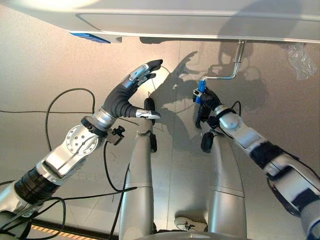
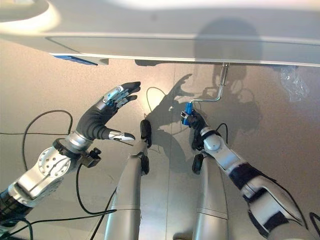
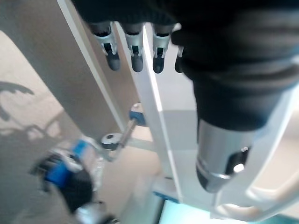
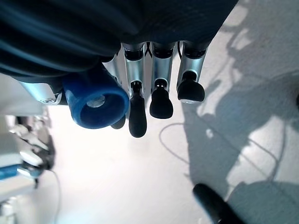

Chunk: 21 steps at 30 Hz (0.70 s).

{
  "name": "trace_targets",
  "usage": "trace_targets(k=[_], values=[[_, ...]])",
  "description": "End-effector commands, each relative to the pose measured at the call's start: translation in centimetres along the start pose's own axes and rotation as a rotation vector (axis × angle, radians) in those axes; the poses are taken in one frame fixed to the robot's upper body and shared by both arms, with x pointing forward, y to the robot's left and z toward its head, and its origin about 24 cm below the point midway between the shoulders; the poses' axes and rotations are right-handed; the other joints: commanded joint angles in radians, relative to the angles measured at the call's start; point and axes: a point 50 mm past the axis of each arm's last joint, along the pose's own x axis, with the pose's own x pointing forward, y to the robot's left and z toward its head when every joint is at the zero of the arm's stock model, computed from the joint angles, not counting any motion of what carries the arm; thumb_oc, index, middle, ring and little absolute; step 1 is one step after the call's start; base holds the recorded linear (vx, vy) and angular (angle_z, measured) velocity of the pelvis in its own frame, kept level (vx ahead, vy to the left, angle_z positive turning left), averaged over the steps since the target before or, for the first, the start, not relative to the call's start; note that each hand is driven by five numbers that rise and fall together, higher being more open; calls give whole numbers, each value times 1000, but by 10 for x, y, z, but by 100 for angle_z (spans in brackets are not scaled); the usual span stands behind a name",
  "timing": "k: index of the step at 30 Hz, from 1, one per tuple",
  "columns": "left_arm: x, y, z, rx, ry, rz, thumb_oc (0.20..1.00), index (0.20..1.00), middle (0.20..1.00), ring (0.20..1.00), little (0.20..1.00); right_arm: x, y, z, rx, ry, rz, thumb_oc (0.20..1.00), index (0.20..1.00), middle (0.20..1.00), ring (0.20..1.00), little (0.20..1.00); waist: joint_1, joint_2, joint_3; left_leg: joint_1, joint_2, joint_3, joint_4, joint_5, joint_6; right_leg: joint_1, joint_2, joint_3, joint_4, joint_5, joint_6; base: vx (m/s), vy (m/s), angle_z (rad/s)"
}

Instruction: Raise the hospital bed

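The white hospital bed frame runs across the far side of the scene, above a pale grey floor. From under its edge a bent silver metal crank rod hangs down and turns sideways to end in a blue plastic crank handle. The right hand is closed around that blue handle, fingers curled about it; seen from the wrist, the round blue end of the grip sits just beside the dark fingertips. The left hand is held up in the air, well apart from the crank, fingers straight and spread, thumb out, touching nothing. A crumpled bit of clear plastic lies on the floor beneath the bed's right end.
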Motion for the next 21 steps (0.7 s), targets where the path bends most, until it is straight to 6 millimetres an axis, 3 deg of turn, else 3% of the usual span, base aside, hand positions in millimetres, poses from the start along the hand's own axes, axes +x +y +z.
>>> trace_targets(k=[1,4,6,9,16,19,21], values=[[-9,-14,22,-43,-121,-45,1000,1000,1000,1000,1000,-17,-1,121,99,-705,-8,200,200,200,200,200,-47,-14,-20,80,-33,60,-113,37,39,89,-21,34,-122,63,139,0,0,0],[-12,-13,22,-47,-115,-58,1000,1000,1000,1000,1000,-36,-18,115,147,-719,-85,200,200,200,200,200,-59,-20,-20,131,-30,63,-143,41,39,132,-11,35,-144,62,139,-20,-35,-2],[-12,-13,22,-47,-114,-59,1000,1000,1000,1000,1000,-36,-18,115,147,-718,-85,200,200,200,200,200,-58,-20,-20,133,-30,63,-145,42,39,134,-10,35,-145,63,139,-10,-28,-7],[-17,-12,21,-57,-106,-66,1000,1000,1000,1000,1000,-61,-42,113,204,-758,-211,200,200,200,200,200,-81,-23,-20,207,-27,69,-177,44,32,195,-3,39,-166,59,142,-14,-74,-1],[-22,-11,20,-87,-98,-56,1000,1000,1000,1000,1000,-83,-67,117,232,-830,-361,200,200,200,200,200,-95,-21,-20,292,-21,72,-235,60,23,262,6,38,-192,52,141,-1,-35,-3],[-25,-11,20,-96,-90,-57,1000,1000,1000,1000,1000,-91,-79,112,258,-829,-432,200,200,200,200,200,-101,-19,-20,320,-21,71,-255,65,19,281,9,38,-199,47,140,4,-24,-1],[-25,-10,21,-104,-96,-51,1000,1000,1000,1000,1000,-95,-92,97,287,-781,-551,200,200,200,200,200,-106,-15,-20,338,-21,70,-263,65,16,293,11,38,-199,43,139,4,-31,1]])
